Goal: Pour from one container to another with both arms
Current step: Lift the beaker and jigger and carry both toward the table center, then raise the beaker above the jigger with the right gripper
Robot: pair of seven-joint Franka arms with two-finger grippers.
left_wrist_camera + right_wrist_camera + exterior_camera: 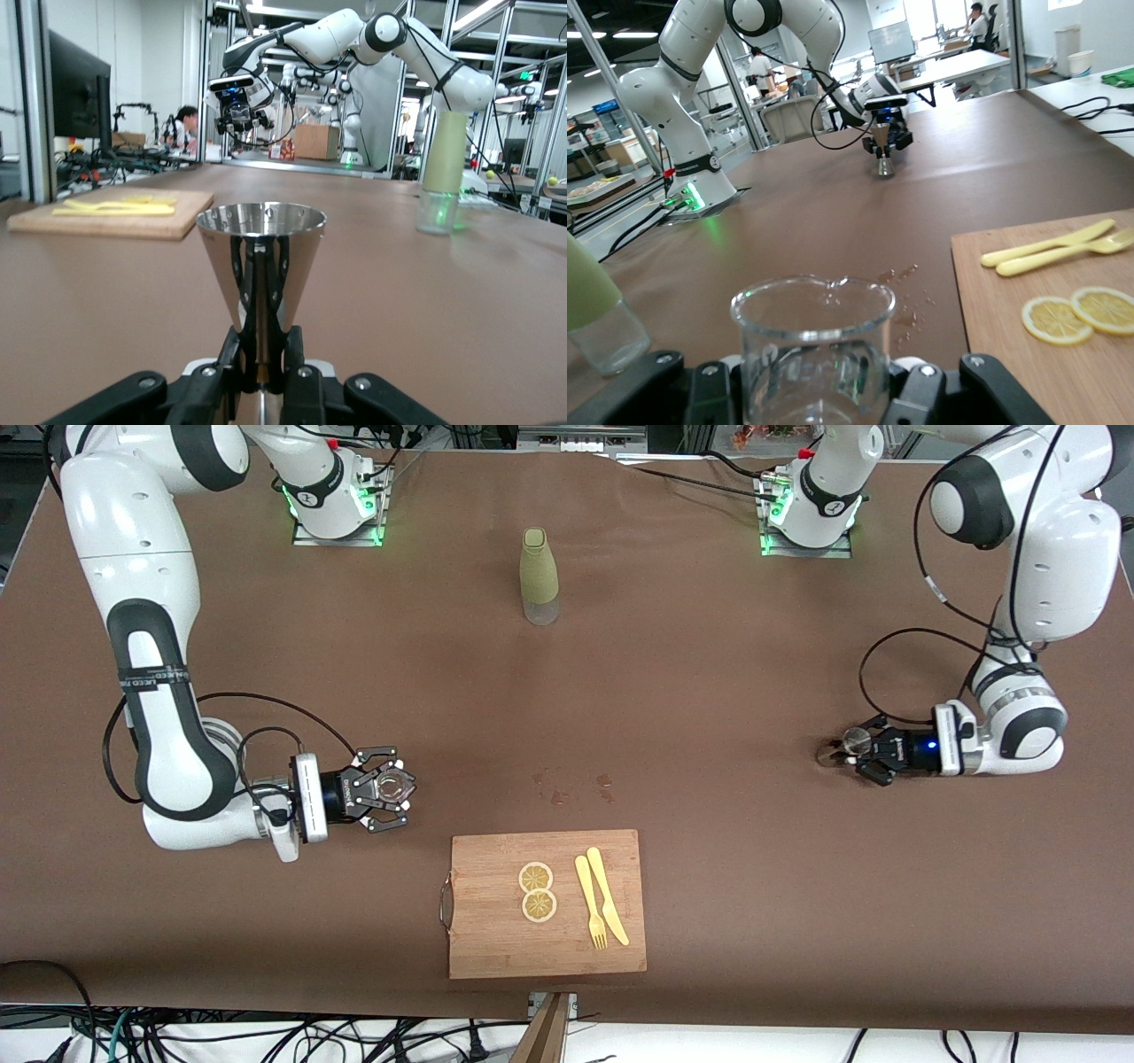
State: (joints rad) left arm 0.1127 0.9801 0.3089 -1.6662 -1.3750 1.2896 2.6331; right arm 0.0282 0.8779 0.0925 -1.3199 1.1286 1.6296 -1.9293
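Right hand [390, 786] closed on glass cup [393, 786], cup upright, at right arm's end of tabletop [709, 691]; cup looks empty or nearly so, contents hard to tell; left hand [842, 755] closed on waist of jigger [856, 739], mouth up, bowl contents not visible, at left arm's end; two vessels well apart, cutting board [547, 948] and small wet spots [567, 788] between them; pour needs both hands brought toward middle, cup above jigger mouth.

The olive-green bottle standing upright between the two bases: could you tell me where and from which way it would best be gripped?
Probably the olive-green bottle is best taken around its body just below the tapering shoulder, jaws coming in level from the side. It stands upright and alone on the table, and it narrows toward the cap, so a higher grip might slip.
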